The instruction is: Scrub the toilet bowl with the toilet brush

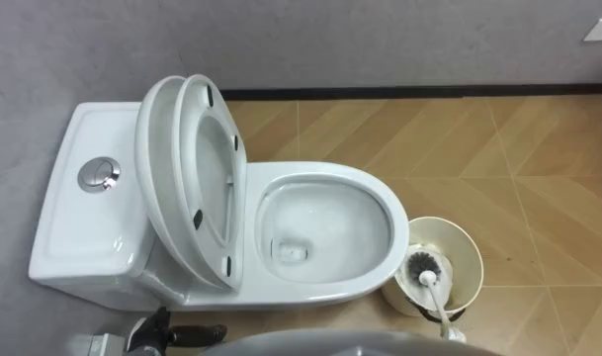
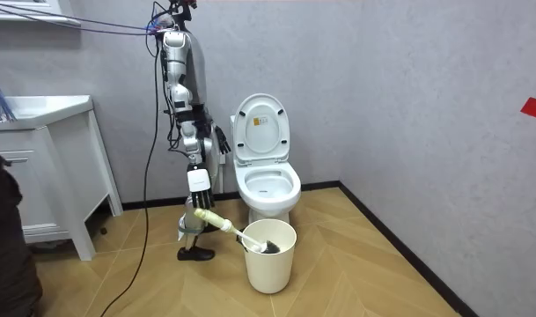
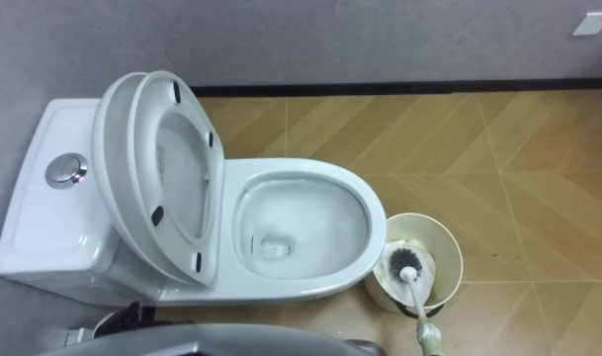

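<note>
The toilet [image 1: 325, 289] is ready for brushing. Its seat and lid [image 1: 187, 168] are tipped up together against the cistern [image 1: 78, 232], which leaves the bowl's rim and inner wall fully open to a brush from above. The robot stands side-on to the bowl, with the cistern on its left and a cream bucket [image 1: 468, 255] on the wooden floor [image 1: 538, 148] to its right, touching or just beside the front of the bowl. That spot makes sense for a brush holder: the lift from bucket to bowl is short and any drips would fall close by. The toilet brush [image 1: 423, 266] has its dark bristle head down inside the bucket, and its pale shaft slants back toward the robot's right side. In the room view the right robot hand [image 2: 195, 211] hangs beside the cream grip at the far end of that shaft. The brush rests at a low angle on the bucket, not yet held. The left robot hand [image 1: 167, 332] is held up beside the cistern, away from the work, and I cannot tell how its fingers are set. No brushing of the bowl appears to have begun, and the next step looks to be reaching for the brush and grasping it with the right hand.
</note>
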`<state>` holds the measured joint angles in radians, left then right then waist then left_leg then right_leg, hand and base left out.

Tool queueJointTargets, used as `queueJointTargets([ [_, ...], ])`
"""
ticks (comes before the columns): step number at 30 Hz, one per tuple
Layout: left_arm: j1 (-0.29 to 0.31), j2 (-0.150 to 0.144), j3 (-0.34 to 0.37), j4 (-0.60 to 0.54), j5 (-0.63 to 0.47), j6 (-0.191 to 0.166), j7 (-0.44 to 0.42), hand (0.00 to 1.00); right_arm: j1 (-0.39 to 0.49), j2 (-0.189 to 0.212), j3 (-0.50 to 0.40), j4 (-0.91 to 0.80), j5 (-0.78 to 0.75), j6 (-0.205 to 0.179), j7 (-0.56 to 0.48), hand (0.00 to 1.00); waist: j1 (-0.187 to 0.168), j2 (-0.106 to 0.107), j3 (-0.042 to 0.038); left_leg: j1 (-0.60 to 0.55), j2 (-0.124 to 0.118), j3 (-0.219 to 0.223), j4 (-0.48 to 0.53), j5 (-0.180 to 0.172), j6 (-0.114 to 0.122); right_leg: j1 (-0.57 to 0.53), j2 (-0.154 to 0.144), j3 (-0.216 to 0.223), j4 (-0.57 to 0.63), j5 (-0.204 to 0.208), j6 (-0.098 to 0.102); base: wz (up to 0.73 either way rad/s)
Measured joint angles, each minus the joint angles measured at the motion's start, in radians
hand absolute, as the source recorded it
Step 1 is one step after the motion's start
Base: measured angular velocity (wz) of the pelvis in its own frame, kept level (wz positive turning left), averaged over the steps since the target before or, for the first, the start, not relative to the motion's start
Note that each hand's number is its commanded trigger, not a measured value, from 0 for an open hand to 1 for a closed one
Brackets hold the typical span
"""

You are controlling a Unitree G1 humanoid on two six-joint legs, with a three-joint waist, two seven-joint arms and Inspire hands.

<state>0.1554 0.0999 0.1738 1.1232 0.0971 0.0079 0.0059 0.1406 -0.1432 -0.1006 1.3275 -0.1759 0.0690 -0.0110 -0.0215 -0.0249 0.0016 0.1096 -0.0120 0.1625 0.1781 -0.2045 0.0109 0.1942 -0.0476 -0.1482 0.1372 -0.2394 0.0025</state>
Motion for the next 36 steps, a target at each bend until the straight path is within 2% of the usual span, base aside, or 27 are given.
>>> queueJointTargets([
  [7, 0.002, 0.000, 0.000, 0.000, -0.007, 0.009, 0.002, 0.00, 0.009, 0.001, 0.001, -0.012, -0.074, 0.035, 0.000, 0.00, 0.001, 0.000, -0.0006, 0.005, -0.001, -0.001, -0.007, 0.000, 0.000, 0.002, 0.000, 0.001, 0.001, 0.000, 0.000, 0.00],
  [12, 0.002, 0.001, -0.012, -0.002, -0.016, 0.009, 0.006, 0.00, 0.018, 0.001, 0.001, -0.032, -0.086, 0.039, -0.020, 0.00, 0.000, 0.001, -0.0002, 0.005, -0.002, -0.001, -0.007, 0.000, 0.000, 0.001, 0.000, 0.006, 0.000, 0.000, 0.000, 0.00],
  [17, -0.006, 0.001, -0.041, -0.004, -0.044, 0.008, 0.023, 0.00, 0.024, 0.001, 0.001, -0.129, -0.073, 0.037, -0.073, 0.00, 0.001, 0.009, 0.0002, 0.003, -0.001, 0.002, -0.012, 0.000, 0.001, -0.005, 0.001, 0.009, -0.001, -0.001, 0.001, -0.02],
  [20, -0.006, 0.001, -0.043, -0.005, -0.039, 0.005, 0.030, 0.00, 0.017, 0.001, 0.000, -0.195, -0.030, 0.002, -0.099, 0.00, 0.002, 0.009, 0.0001, 0.000, -0.001, 0.002, -0.012, 0.000, 0.001, -0.007, 0.002, 0.008, -0.002, -0.001, 0.001, 0.00],
  [22, -0.007, 0.002, -0.052, -0.005, -0.039, -0.007, 0.031, 0.00, 0.001, 0.004, 0.001, -0.225, 0.012, -0.032, -0.107, 0.00, 0.002, 0.006, -0.0031, -0.007, -0.001, 0.002, -0.011, 0.000, 0.001, -0.014, 0.002, 0.008, -0.001, -0.001, 0.000, 0.00],
  [26, -0.008, 0.003, -0.054, -0.004, -0.036, -0.018, 0.031, 0.00, 0.000, 0.017, 0.002, -0.283, 0.010, -0.066, -0.110, 0.00, 0.006, 0.008, -0.0042, -0.010, -0.001, 0.002, -0.010, 0.000, 0.001, -0.020, 0.001, 0.009, 0.004, 0.000, 0.000, 0.00],
  [28, -0.008, 0.006, -0.060, -0.003, -0.037, -0.029, 0.035, 0.00, -0.006, 0.018, 0.031, -0.289, 0.011, -0.096, -0.119, 0.00, 0.007, 0.008, -0.0040, -0.009, -0.001, 0.001, -0.010, 0.000, 0.001, -0.020, 0.001, 0.009, 0.007, 0.000, 0.000, 0.00],
  [36, -0.010, 0.007, -0.078, -0.001, -0.038, -0.055, 0.052, 0.00, -0.005, 0.018, 0.054, -0.378, 0.012, -0.124, -0.139, 0.00, 0.019, 0.009, 0.0005, -0.027, 0.001, 0.000, 0.001, -0.002, 0.003, -0.037, 0.001, 0.008, 0.018, 0.000, 0.000, -0.02],
])
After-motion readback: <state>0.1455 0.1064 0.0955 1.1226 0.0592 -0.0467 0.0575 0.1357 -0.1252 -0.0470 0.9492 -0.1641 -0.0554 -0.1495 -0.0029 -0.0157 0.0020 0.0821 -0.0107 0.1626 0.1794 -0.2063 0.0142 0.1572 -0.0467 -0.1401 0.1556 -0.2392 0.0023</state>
